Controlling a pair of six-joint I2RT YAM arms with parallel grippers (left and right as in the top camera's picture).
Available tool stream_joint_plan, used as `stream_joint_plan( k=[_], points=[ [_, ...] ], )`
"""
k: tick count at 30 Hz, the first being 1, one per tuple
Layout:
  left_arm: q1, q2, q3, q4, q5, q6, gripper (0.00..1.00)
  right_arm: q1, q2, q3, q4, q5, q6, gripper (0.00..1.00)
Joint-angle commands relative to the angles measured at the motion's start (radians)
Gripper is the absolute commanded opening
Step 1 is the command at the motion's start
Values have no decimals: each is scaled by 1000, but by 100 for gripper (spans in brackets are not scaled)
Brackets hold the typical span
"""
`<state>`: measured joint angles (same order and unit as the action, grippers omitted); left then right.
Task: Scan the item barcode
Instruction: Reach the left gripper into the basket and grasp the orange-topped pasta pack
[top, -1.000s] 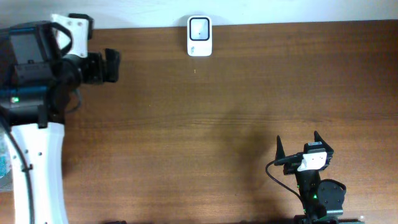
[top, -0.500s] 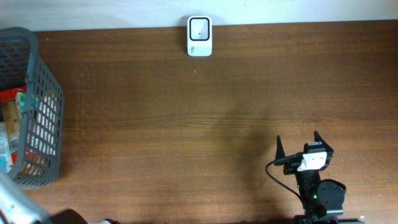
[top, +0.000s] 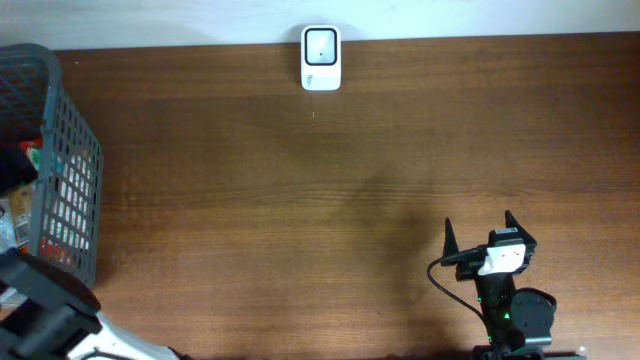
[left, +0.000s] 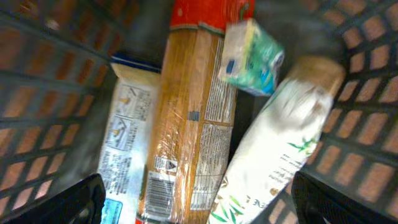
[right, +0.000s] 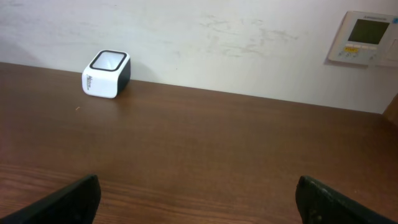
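Overhead, a grey mesh basket (top: 62, 170) stands at the desk's (top: 300, 200) left edge, with packets showing through its wall. The left arm (top: 45, 305) comes in at the lower left corner and covers the basket's near end; its tip cannot be made out from this view. At the middle of the far edge sits the white scanner (top: 321, 58), well apart from the basket, with bare wood between them. Near the lower right the right fingers (top: 449, 235) point toward the far edge, spread wide and holding nothing.

The left wrist view looks straight down into the basket (left: 56, 93). The left fingers (left: 81, 202) show at the two bottom corners, spread wide, above the goods and touching none. From left to right lie a flat white-and-blue box (left: 124, 143), a long pasta pack (left: 186, 112) with a red end and a barcode near its lower end, a small green-and-white packet (left: 252, 56) resting on the pasta pack's upper part, and a white bag (left: 280, 155) with green leaf print. The packs lie touching one another and are somewhat blurred.

The right wrist view shows the right fingers (right: 68, 199) wide apart at the bottom corners, the scanner (right: 106, 74) far left by the wall (right: 217, 37), and a panel (right: 365, 38) on the wall at right.
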<state>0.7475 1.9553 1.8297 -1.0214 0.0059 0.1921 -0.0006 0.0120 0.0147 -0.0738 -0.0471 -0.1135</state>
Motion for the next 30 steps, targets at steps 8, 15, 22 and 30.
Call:
stream_joint_plan(
  k=[8,15,22,30],
  points=[
    [8,151,0,32,-39,102,94,-6,-6,-9,2,-5,-6,99],
    [8,249,0,98,-74,161,93,-6,-5,-9,2,-5,-6,98],
    [8,315,0,166,-74,163,89,-6,-5,-9,2,-5,-6,99],
    [8,337,2,168,-44,159,19,-6,-5,-9,2,-6,-6,99]
  ],
)
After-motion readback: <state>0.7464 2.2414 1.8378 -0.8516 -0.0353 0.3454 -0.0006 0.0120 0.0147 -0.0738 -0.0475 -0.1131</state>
